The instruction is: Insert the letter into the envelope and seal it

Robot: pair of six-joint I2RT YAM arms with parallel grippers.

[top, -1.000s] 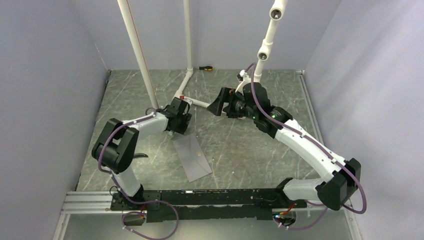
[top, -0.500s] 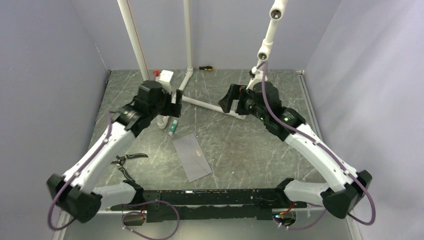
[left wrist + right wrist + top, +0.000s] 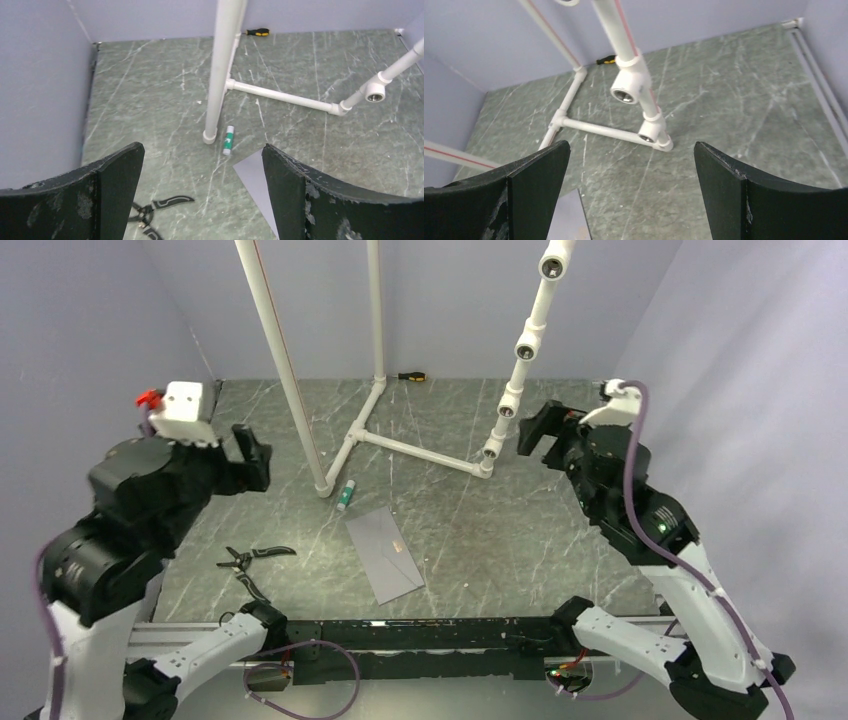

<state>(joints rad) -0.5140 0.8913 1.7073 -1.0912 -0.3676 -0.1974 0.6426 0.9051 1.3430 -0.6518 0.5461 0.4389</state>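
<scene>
Left gripper (image 3: 248, 454) wide open, raised at the left of the top view, gripping nothing, touching nothing. Right gripper (image 3: 533, 430) just as wide at the right, likewise empty, up beside the white pipe frame (image 3: 400, 445). Down in the middle of the frame, flat on the table (image 3: 480, 530): the envelope (image 3: 383, 555), pale grey, well apart from both. Only from above, the whole envelope. From the left wrist, just one corner at lower centre, plus glue stick (image 3: 228, 139) and pliers (image 3: 155, 210). From the right wrist, a grey sliver at lower left, glue stick and pliers out of shot.
</scene>
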